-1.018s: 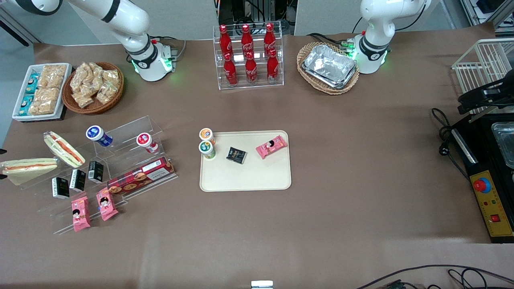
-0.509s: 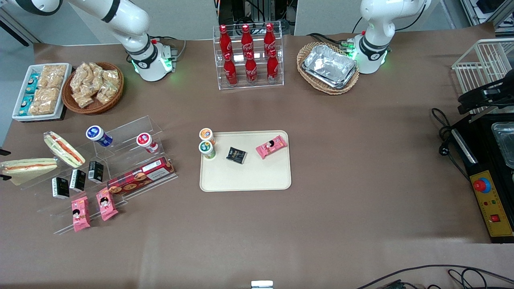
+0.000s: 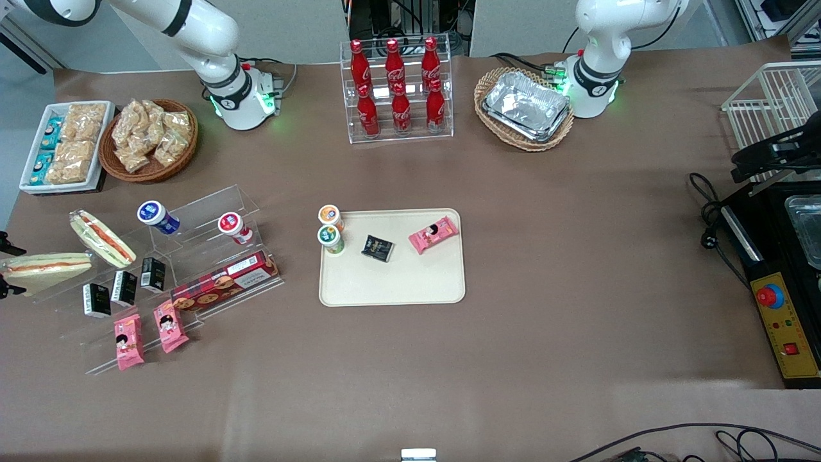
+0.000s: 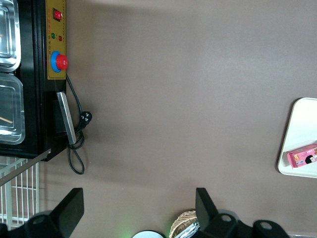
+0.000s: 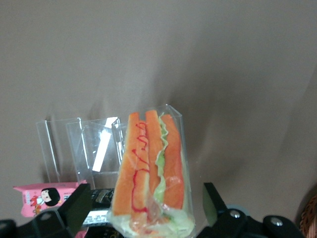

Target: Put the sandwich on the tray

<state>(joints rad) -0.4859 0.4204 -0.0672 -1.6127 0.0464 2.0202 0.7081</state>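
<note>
The sandwich (image 3: 48, 266) is light, soft and film-slick; grip its bread faces gently. The gripper (image 5: 143, 212) straddles it at the working arm's end, fingers apart.

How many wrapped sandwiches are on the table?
2. The sandwich lies at the working arm's end of the table, with the open gripper straddling its end. The green-layered sandwich lies beside it on the clear stand, slightly farther from the front camera. None seems hidden.
</note>
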